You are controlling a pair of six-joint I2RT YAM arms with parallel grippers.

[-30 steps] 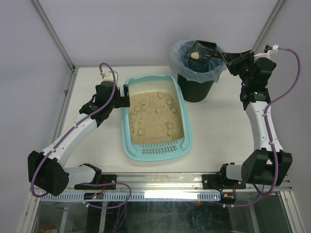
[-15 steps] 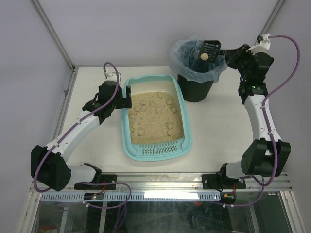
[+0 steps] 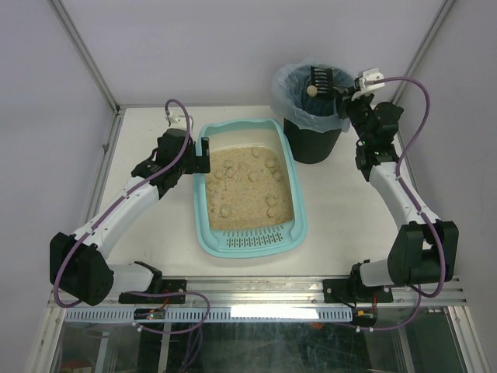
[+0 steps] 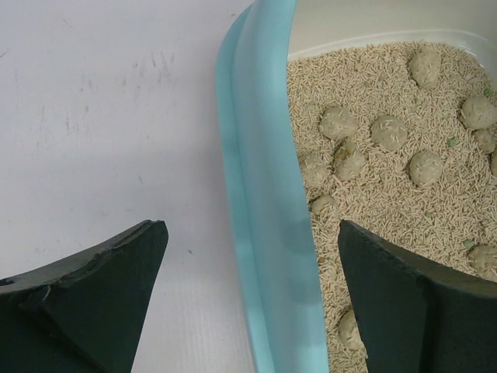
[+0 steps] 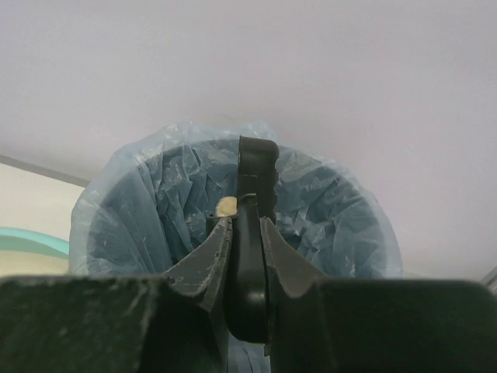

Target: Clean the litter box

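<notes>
Litter box (image 3: 248, 242), long axis near-to-far, slotted end nearest (a touch askew)

Smooth teal plastic litter box (image 4: 264, 194) holds grainy beige litter (image 4: 388, 206); bin liner (image 5: 116, 217) is crinkled translucent film.

Plain pale lilac-grey walls (image 3: 233, 47) are enclosing the white rectangular desk (image 3: 334, 210), with silver aluminium frame posts (image 3: 85, 54) slanting up at both corners.
</notes>
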